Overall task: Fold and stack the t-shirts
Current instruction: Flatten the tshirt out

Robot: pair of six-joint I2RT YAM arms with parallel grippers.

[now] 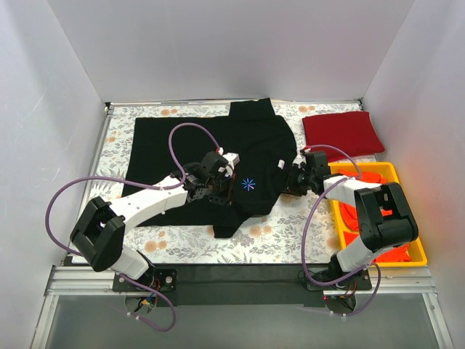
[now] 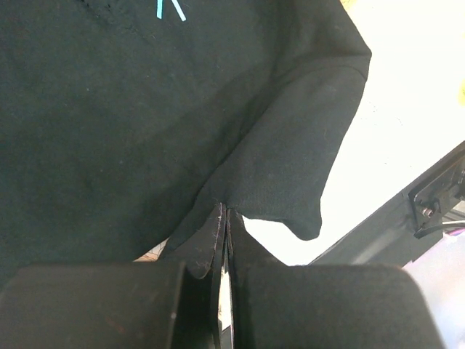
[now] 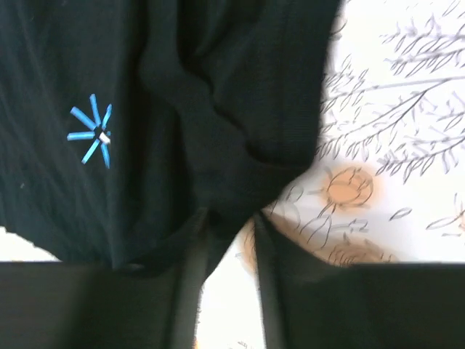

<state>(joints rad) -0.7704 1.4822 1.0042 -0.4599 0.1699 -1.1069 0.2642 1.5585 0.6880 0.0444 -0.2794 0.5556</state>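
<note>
A black t-shirt point(image 1: 211, 142) with a blue asterisk logo point(image 1: 249, 184) lies partly folded on the floral table cover. My left gripper point(image 1: 225, 190) is over its near part, left of the logo, shut on a pinch of the black cloth point(image 2: 276, 167) by the sleeve. My right gripper point(image 1: 292, 182) is at the shirt's right edge. Its jaws stand a little apart, with the black hem point(image 3: 232, 182) between the fingertips point(image 3: 195, 240); this view is blurred. A folded dark red t-shirt point(image 1: 343, 131) lies at the back right. Orange-red t-shirts point(image 1: 370, 178) fill the yellow bin.
The yellow bin point(image 1: 407, 247) stands at the right edge, close beside the right arm. White walls close in the table on three sides. The black frame rail point(image 1: 232, 275) runs along the near edge. Purple cables point(image 1: 65, 196) loop off both arms.
</note>
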